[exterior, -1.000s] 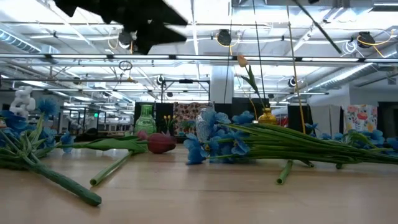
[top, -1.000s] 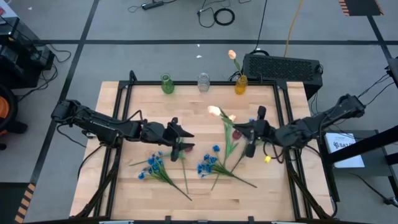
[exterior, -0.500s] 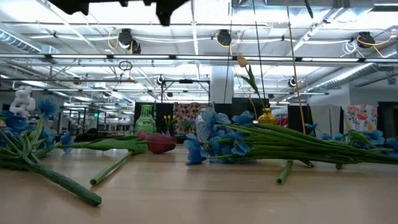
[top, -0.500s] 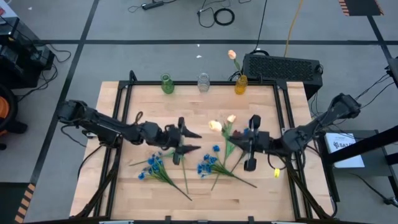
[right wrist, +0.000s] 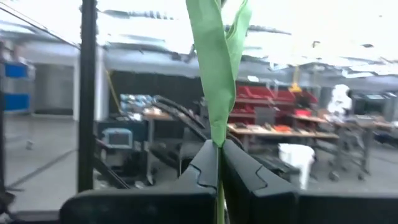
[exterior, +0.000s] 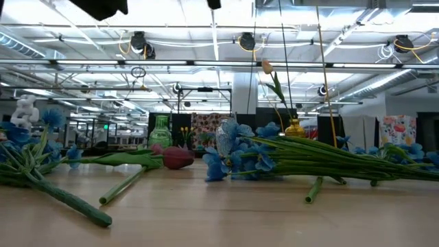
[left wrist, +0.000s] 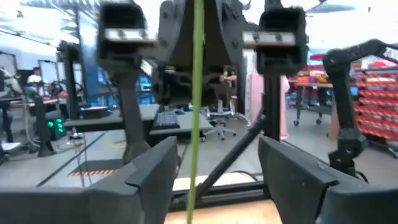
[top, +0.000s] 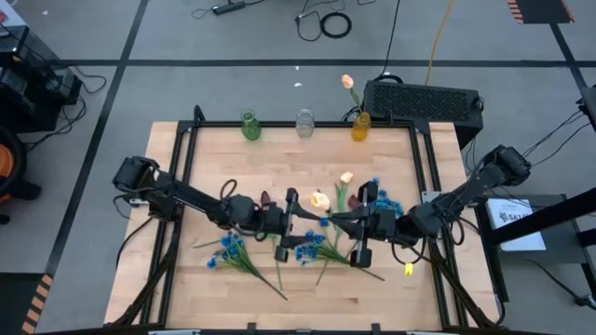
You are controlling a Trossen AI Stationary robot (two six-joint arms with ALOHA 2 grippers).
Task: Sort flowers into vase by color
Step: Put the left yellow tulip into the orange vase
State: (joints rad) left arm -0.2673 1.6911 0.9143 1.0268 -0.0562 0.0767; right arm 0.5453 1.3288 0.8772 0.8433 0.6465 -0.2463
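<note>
A green stem (right wrist: 219, 81) is clamped between the closed fingers of the right hand (top: 358, 226), while the left hand (top: 296, 223) is spread wide around it mid-worktop (top: 186, 270), above blue flowers (top: 310, 246).

Bare tabletop (top: 214, 163) behind the strewn flowers (top: 312, 244).

I see my right gripper (right wrist: 219, 163) with its two dark fingers (right wrist: 200, 171) pressed together on a thin green stem (right wrist: 219, 202). A long green leaf (right wrist: 217, 68) rises from the grip, folded and a little tilted. Behind it is a blurred hall with worktables, red shelves and a dark vertical post (right wrist: 88, 93).
</note>
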